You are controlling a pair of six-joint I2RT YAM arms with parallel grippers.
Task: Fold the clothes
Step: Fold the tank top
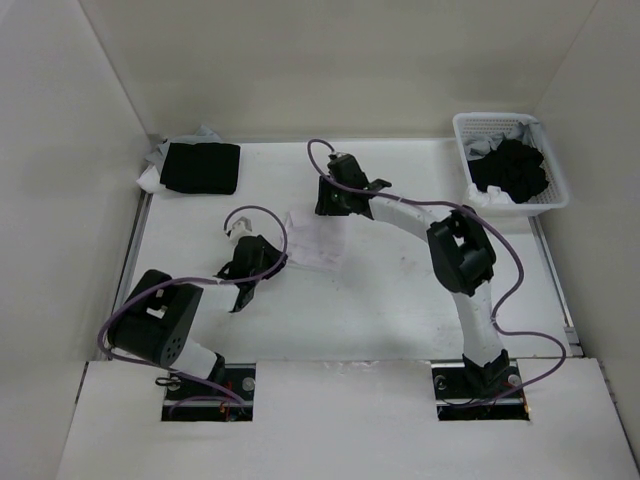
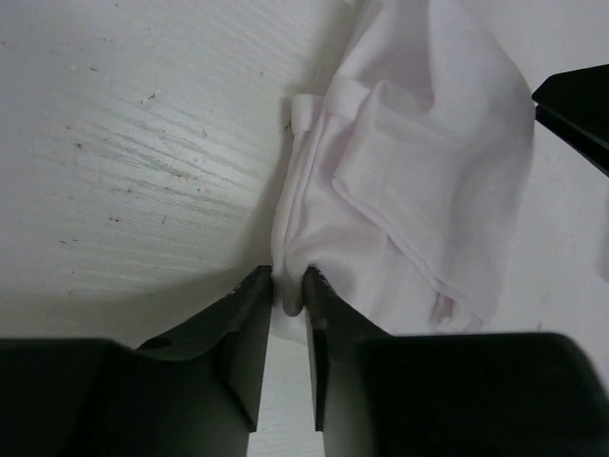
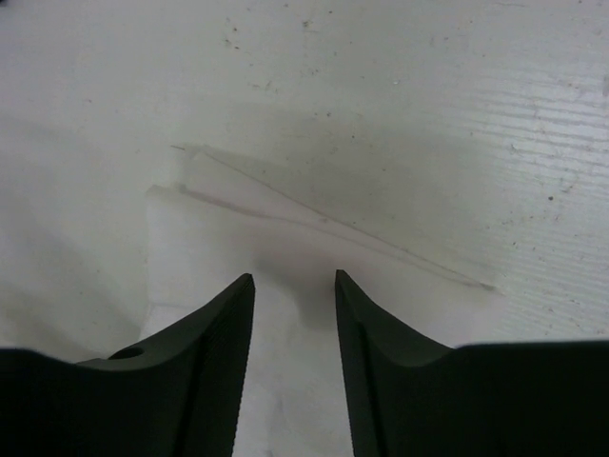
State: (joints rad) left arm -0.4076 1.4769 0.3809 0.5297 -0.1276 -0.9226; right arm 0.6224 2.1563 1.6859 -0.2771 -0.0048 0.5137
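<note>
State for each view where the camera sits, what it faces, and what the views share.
Top external: above, behind the robot, facing down at the table; left arm and right arm show.
Left wrist: on the left arm, facing the white garment; left gripper pinches its edge.
Right wrist: on the right arm, facing down; right gripper open over the cloth.
Shared: all show the white garment.

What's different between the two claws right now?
The left claw is nearly closed, pinching a fold of the white garment; the right claw stands open, gripping nothing. The left claw is at the garment's left edge, the right claw at its far edge. Both are black and two-fingered.
</note>
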